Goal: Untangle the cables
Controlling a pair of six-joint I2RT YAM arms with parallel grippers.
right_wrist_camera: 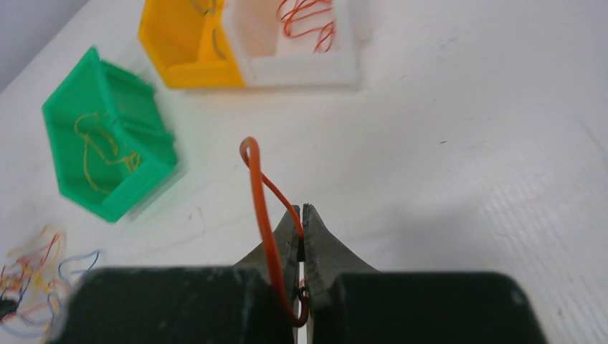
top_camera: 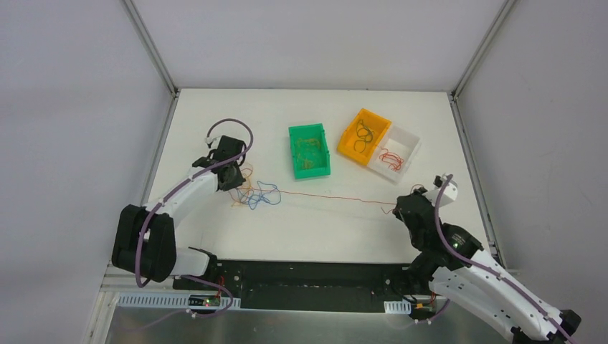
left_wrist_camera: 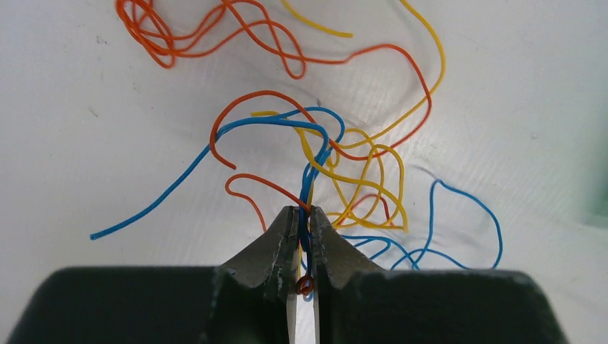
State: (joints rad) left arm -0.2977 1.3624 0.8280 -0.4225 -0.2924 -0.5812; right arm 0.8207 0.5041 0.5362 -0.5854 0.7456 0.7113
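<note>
A tangle of thin orange, blue and yellow cables (top_camera: 256,193) lies at the left of the white table. My left gripper (top_camera: 229,176) is at the tangle's left edge. In the left wrist view it (left_wrist_camera: 303,212) is shut on a blue strand (left_wrist_camera: 310,179) and an orange strand, with the loose loops spread beyond the fingertips. One red cable (top_camera: 323,195) runs almost straight from the tangle to my right gripper (top_camera: 400,208). In the right wrist view that gripper (right_wrist_camera: 301,209) is shut on the end of the red cable (right_wrist_camera: 259,188), which loops up past the left finger.
A green bin (top_camera: 292,147) with yellowish strands stands at the back middle. An orange bin (top_camera: 350,129) and a white bin (top_camera: 409,161) holding red strands stand joined to its right. All three show in the right wrist view: green (right_wrist_camera: 136,183), orange (right_wrist_camera: 193,72), white (right_wrist_camera: 301,72).
</note>
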